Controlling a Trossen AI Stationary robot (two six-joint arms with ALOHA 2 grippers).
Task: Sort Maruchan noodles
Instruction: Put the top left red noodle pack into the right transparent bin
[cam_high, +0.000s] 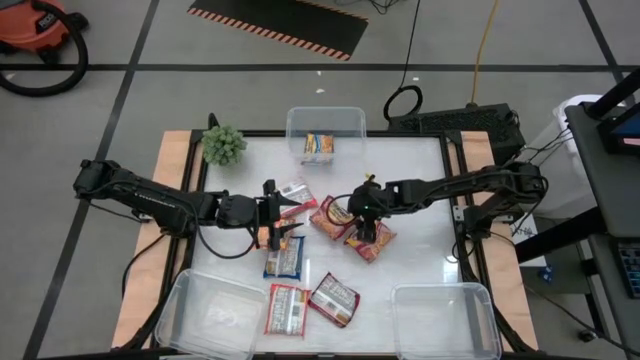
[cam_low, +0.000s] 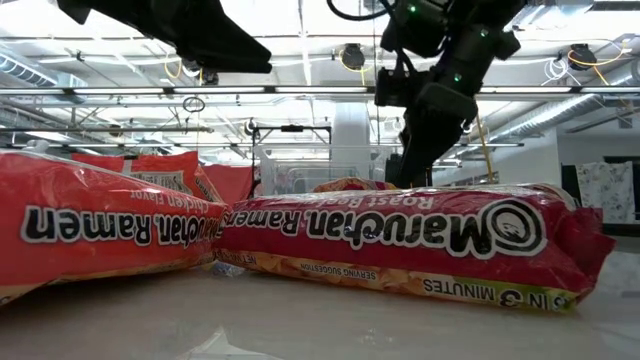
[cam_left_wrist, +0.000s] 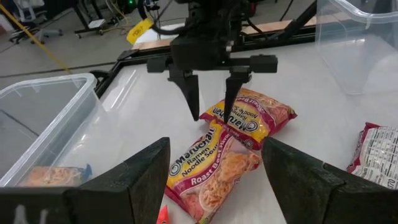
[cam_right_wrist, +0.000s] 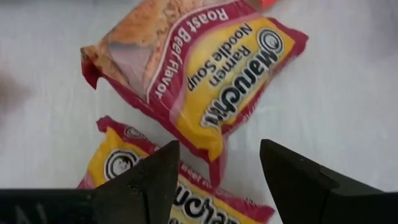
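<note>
Two yellow-and-red Maruchan noodle packets (cam_high: 330, 215) (cam_high: 371, 241) lie flat side by side at mid-table. My right gripper (cam_right_wrist: 217, 149) hangs open just above them, fingers pointing steeply down; in the left wrist view its fingers (cam_left_wrist: 194, 99) stand over the packets' meeting edges (cam_left_wrist: 231, 127). My left gripper (cam_high: 295, 218) is open, pointing level toward the packets from the table's left, between a red-and-white packet (cam_high: 297, 192) and a blue-and-white packet (cam_high: 283, 257). Two more red packets (cam_high: 286, 308) (cam_high: 334, 298) lie near the front.
A clear tub (cam_high: 352, 122) at the far edge holds one orange packet (cam_high: 320, 145). Two clear tubs (cam_high: 185, 300) (cam_high: 480, 300) stand at the near left and near right. A green plant (cam_high: 223, 145) stands at the far left. Bare table lies to the right of the packets.
</note>
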